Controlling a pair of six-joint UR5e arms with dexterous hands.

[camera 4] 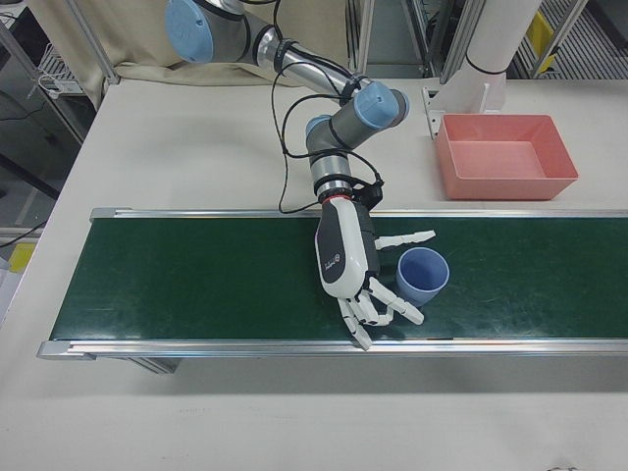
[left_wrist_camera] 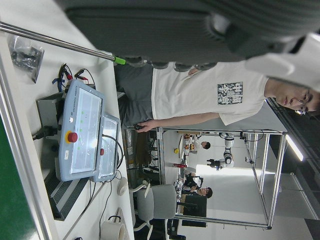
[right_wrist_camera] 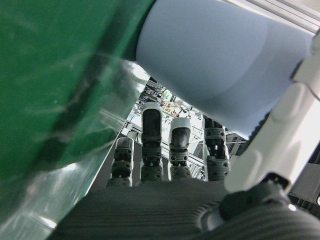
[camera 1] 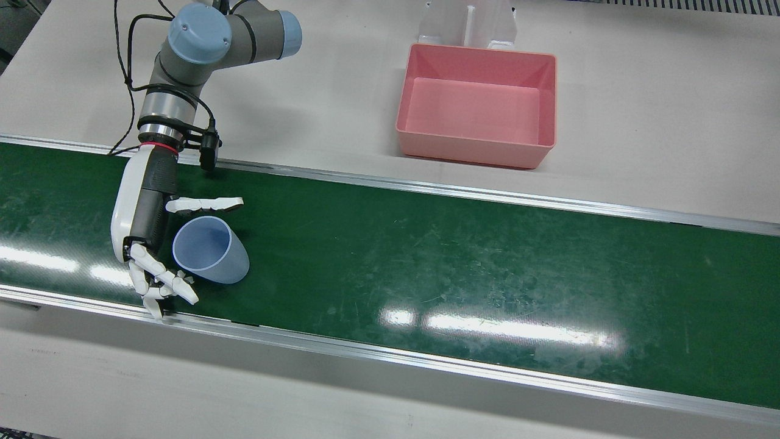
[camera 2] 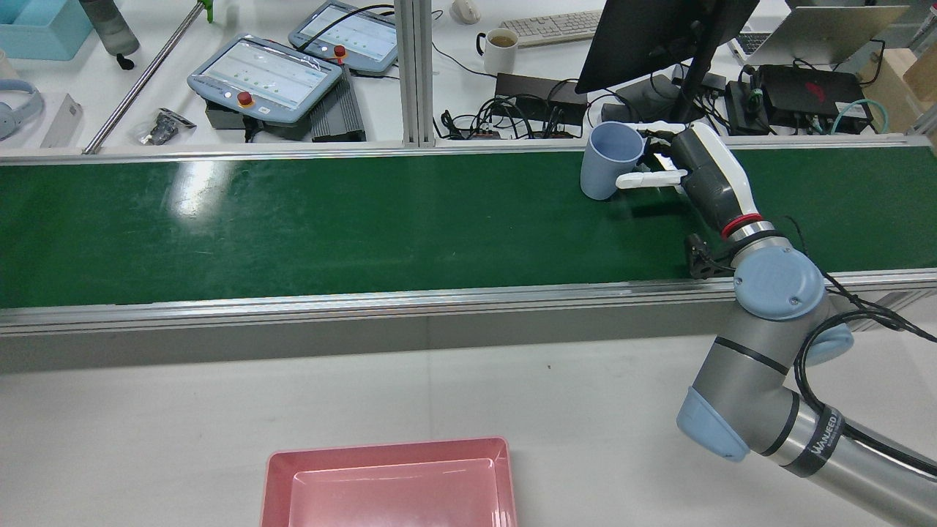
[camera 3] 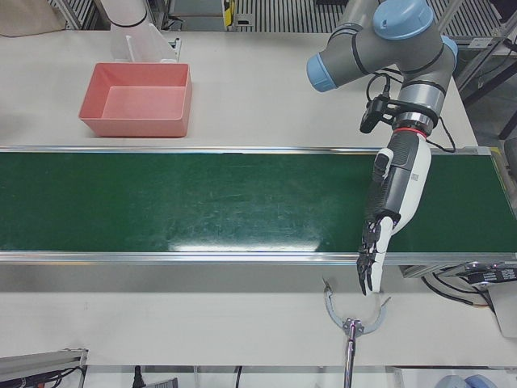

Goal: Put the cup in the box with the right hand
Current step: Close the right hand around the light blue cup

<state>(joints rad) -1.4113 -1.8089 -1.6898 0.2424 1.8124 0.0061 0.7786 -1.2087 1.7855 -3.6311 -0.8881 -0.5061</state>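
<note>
A light blue cup (camera 1: pixel 210 250) stands upright on the green conveyor belt (camera 1: pixel 457 262). It also shows in the rear view (camera 2: pixel 609 170), the right-front view (camera 4: pixel 422 277) and the right hand view (right_wrist_camera: pixel 225 65). My right hand (camera 1: pixel 149 238) is open beside the cup, with the thumb on one side, the fingers (camera 1: pixel 164 283) on the other and the cup between them. The pink box (camera 1: pixel 475 149) sits empty on the white table behind the belt. My left hand (camera 3: pixel 388 210) is open and empty over the belt's far end, fingers reaching past the front rail.
Aluminium rails (camera 1: pixel 426 186) run along both belt edges. A white pedestal (camera 1: pixel 466 24) stands just behind the box. Beyond the belt in the rear view are teach pendants (camera 2: pixel 267 77), a monitor and a mug. A grey clamp on a pole (camera 3: pixel 351 323) stands below the left hand.
</note>
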